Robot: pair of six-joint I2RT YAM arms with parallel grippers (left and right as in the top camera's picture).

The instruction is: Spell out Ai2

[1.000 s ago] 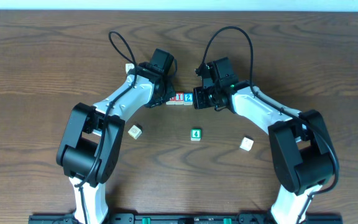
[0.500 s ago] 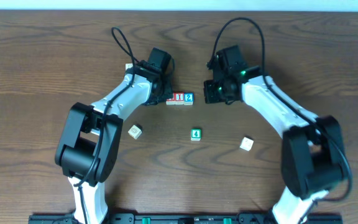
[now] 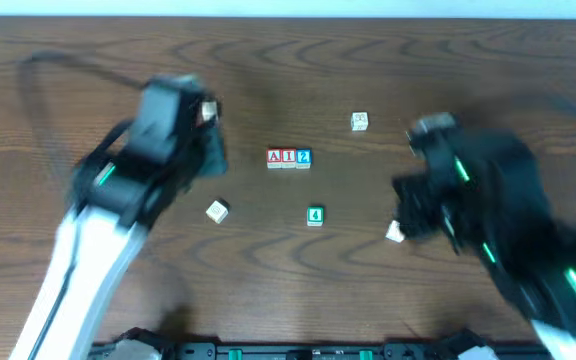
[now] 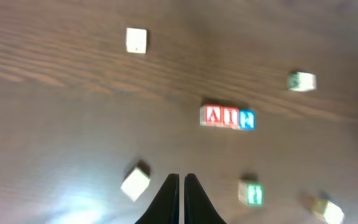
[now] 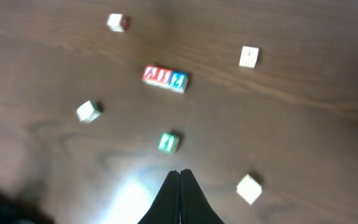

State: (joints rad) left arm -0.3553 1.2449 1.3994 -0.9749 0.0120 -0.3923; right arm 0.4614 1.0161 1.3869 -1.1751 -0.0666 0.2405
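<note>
Three touching blocks (image 3: 289, 157) lie well beyond left fingers (image 4: 168, 202) and right fingers (image 5: 170, 200).

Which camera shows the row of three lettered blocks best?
The left wrist view: the block row looks largest there, with readable letters. The overhead view shows the row small but unobstructed; the right wrist view shows it blurred.

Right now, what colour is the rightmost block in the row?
The block is blue; left wrist view shows it best.
</note>
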